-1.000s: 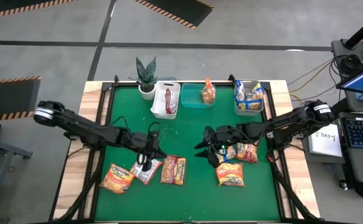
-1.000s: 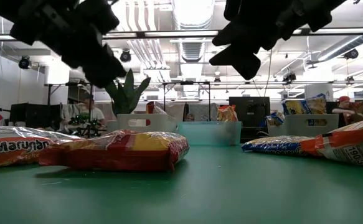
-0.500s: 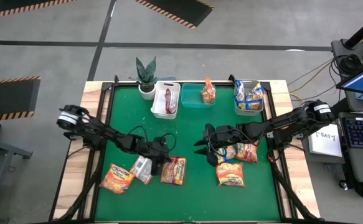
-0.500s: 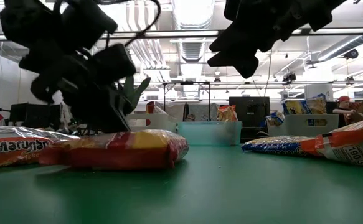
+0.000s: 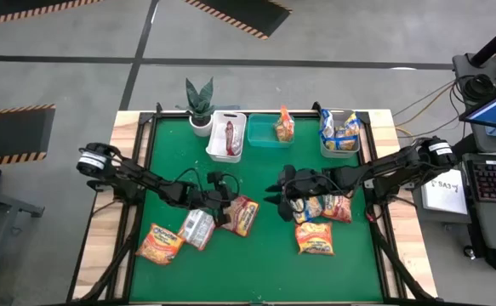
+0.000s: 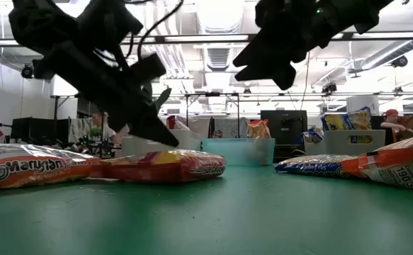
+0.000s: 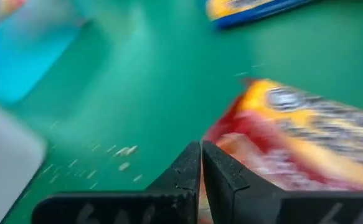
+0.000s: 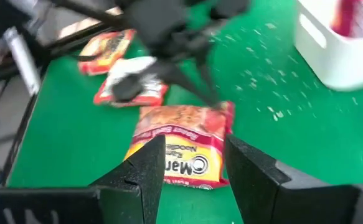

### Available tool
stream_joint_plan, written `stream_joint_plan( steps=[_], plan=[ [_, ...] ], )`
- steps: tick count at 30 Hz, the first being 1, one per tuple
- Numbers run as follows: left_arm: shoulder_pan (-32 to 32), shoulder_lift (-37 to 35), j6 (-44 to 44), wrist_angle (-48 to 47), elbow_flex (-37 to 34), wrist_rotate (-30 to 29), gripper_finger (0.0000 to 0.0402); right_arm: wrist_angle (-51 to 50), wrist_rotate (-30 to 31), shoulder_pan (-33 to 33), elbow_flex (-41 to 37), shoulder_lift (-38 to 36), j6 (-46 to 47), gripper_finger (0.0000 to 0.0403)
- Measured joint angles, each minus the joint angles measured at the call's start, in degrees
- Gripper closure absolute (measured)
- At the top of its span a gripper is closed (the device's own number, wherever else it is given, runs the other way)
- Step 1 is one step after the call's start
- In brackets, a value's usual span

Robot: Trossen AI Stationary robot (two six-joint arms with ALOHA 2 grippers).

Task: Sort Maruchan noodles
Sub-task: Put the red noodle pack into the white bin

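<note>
Left pincer (image 5: 227, 206) closed tight, pressing on corner of red-orange noodle packet (image 5: 242, 216) at lower centre of worktop (image 5: 260, 263); right pincer (image 5: 275, 195) hovering half-open at centre, holding nothing, above noodle packets (image 5: 320, 223) at right

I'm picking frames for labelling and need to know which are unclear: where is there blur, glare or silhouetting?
Left wrist view: heavy motion blur, the red-brown packet and teal bin smeared, only the closed fingers crisp. Right wrist view: mild blur, left arm soft. Low view: both arms black silhouettes against bright ceiling lights. High view: evenly lit, sharp.
</note>
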Motion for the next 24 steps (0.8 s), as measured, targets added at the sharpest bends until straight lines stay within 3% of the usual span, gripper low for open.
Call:
stream_joint_plan(
  steps=[7, 12, 19, 24],
  plan=[
    [-0.1, -7.7, 5.6, -5.0, 0.0, 13.8, 0.0402, -4.9, 0.1, -4.0, 0.0, 0.0, 12.8, 0.0270],
    [-0.3, -11.7, 6.1, -17.7, -0.1, 17.3, 0.0402, -5.5, 0.0, -5.1, 0.0, 0.0, 17.4, 0.0261],
    [-0.4, -9.2, 4.1, -18.0, -0.2, 24.4, 0.0402, -5.7, 0.3, -5.1, -0.1, 0.2, 20.2, 0.0202],
    [-0.4, -5.6, 3.2, -14.7, -0.2, 28.0, 0.0402, -4.8, -0.2, -5.1, -0.1, 4.4, 23.8, 0.0149]
  ],
)
